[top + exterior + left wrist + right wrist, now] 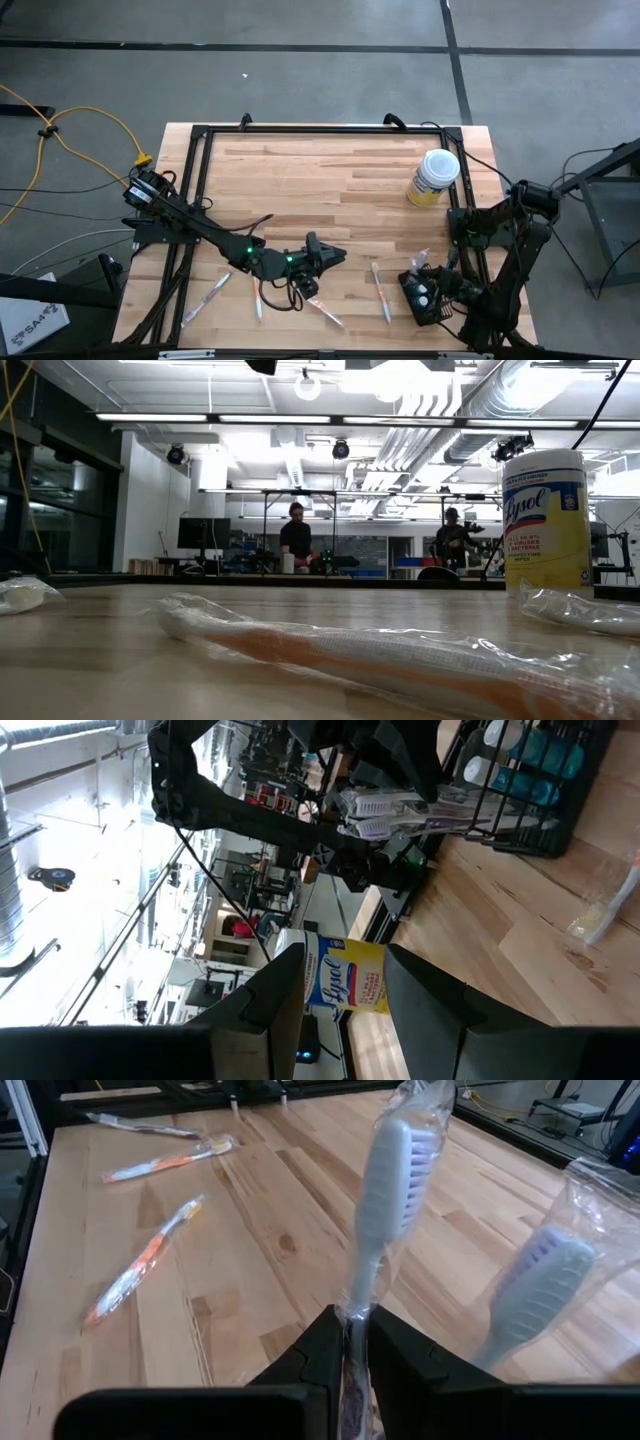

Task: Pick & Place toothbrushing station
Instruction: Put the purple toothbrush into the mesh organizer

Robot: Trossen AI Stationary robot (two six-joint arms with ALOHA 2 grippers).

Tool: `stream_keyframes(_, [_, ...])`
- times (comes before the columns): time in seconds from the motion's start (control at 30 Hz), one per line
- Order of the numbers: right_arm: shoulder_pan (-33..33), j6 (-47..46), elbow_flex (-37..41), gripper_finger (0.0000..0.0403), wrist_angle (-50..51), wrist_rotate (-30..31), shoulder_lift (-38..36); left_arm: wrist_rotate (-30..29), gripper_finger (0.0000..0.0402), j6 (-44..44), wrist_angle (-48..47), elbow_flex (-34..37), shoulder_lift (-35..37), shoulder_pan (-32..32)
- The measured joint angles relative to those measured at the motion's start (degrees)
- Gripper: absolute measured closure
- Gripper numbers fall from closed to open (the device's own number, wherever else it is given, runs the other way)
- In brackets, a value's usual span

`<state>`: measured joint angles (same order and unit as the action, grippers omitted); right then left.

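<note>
The toothbrushing station, a black wire-mesh basket [425, 300], stands near the table's front right and holds small bottles [540, 765]. My right gripper [350, 1320] is beside it [432, 280], shut on a white toothbrush in a clear wrapper [392, 1170]. A second wrapped white toothbrush [545, 1280] stands just to its side. My left gripper [345, 1010] hangs level over the table's front middle [330, 255], open and empty, pointing toward the basket. My right gripper pinches the wrapped toothbrush's handle [352, 1295] between its two fingers, through the clear wrapper. The brush lies along the fingers, and its bristle head [400, 1150] reaches out past the fingertips. It is held above the table, tilted.
Several wrapped orange toothbrushes lie on the front of the table [210, 297] [257, 298] [325, 312] [381, 290]. A yellow canister with a white lid [435, 178] stands at the back right. A black frame [320, 128] borders the table. People stand far off in the room [296, 535].
</note>
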<state>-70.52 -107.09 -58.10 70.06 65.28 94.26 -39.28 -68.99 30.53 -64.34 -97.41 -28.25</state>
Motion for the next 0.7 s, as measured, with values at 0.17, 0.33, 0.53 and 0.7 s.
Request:
stream_keyframes(0.17, [0.00, -0.05, 0.01, 0.0369, -0.02, -1.30, -0.02, -0.01, 0.0270, 0.00, 0.00, 0.00, 0.00, 0.00])
stream_keyframes(0.33, [0.00, -1.00, -0.01, 0.0375, -0.06, -0.74, -0.02, -0.01, 0.0270, 0.00, 0.00, 0.00, -0.02, 0.00])
stream_keyframes(0.53, [0.02, -1.07, 0.00, 0.0355, -0.46, 0.67, -0.02, -0.01, 0.0270, 0.02, 0.00, 0.00, -0.02, 0.00])
stream_keyframes(0.7, [0.02, -1.09, 0.00, 0.0329, -0.46, 0.82, -0.02, -0.01, 0.0270, 0.06, 0.00, 0.00, -0.02, 0.00])
